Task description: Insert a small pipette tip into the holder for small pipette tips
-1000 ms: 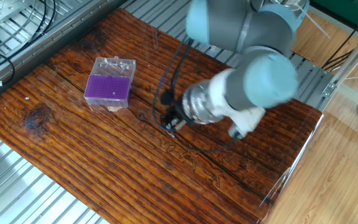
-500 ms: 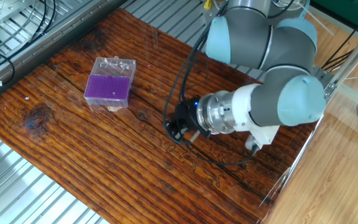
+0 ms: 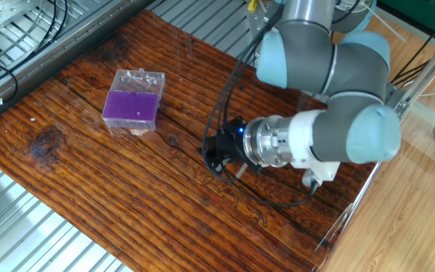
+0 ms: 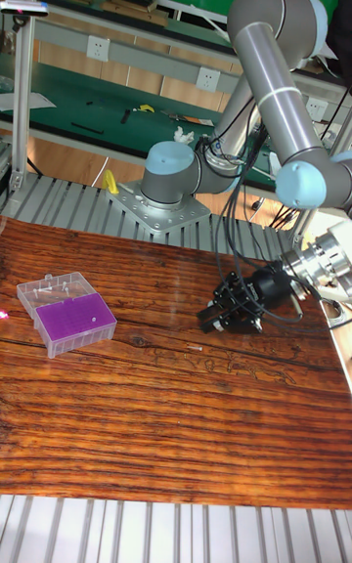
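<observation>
Tall fixed view, table: brown grooved wooden tabletop (image 4: 147,426).
Gripper: black two-finger gripper (image 4: 217,320), (image 3: 216,159) low over the wood; finger spacing unreadable.
Pipette tip: lying on the wood, close to the gripper.
Holder: clear plastic box with purple perforated top (image 4: 66,313), (image 3: 132,103) well apart from gripper, upright, toward the opposite end of the tabletop.

Surface: a dark, grooved wooden table (image 3: 112,196), set on a metal slatted frame (image 3: 21,227).
On it: the holder for small pipette tips (image 3: 132,110), a clear box with a purple top, on the table's left part.
</observation>
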Tool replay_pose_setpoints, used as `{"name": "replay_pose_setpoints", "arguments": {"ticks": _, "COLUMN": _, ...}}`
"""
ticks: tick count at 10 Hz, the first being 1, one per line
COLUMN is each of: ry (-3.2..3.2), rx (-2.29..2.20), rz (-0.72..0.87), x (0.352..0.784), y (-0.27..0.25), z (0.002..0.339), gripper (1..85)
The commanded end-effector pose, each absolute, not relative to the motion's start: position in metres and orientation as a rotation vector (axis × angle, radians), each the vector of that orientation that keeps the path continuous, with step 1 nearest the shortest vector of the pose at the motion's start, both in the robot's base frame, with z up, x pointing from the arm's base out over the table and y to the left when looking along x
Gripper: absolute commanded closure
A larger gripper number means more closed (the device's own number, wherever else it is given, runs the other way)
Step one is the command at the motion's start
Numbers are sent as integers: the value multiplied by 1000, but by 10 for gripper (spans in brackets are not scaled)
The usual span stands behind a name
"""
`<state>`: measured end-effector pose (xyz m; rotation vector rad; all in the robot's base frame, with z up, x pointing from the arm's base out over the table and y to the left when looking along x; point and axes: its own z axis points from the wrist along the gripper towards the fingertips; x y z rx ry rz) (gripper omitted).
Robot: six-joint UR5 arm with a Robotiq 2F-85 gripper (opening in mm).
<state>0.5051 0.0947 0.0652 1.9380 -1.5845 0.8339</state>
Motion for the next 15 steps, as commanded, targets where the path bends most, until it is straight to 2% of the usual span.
{"name": "replay_pose_setpoints", "arguments": {"ticks": 1, "ry": -1562, "rx": 1945, "rz": 849, "x": 515, "y": 99, "z": 57, "gripper": 533}}
{"name": "replay_pose_setpoints", "arguments": {"ticks": 3, "ry": -1568, "rx": 1980, "rz": 799, "x": 524, "y": 112, "z": 37, "gripper": 523}}
{"name": "replay_pose_setpoints", "arguments": {"ticks": 8, "ry": -1510, "rx": 1879, "rz": 777, "x": 498, "y": 122, "z": 47, "gripper": 523}}
{"name": "replay_pose_setpoints", "arguments": {"ticks": 12, "ry": -1534, "rx": 1758, "rz": 903, "x": 473, "y": 120, "z": 48, "gripper": 533}}
{"name": "replay_pose_setpoints", "arguments": {"ticks": 15, "ry": -1536, "rx": 1721, "rz": 953, "x": 479, "y": 105, "z": 52, "gripper": 533}}
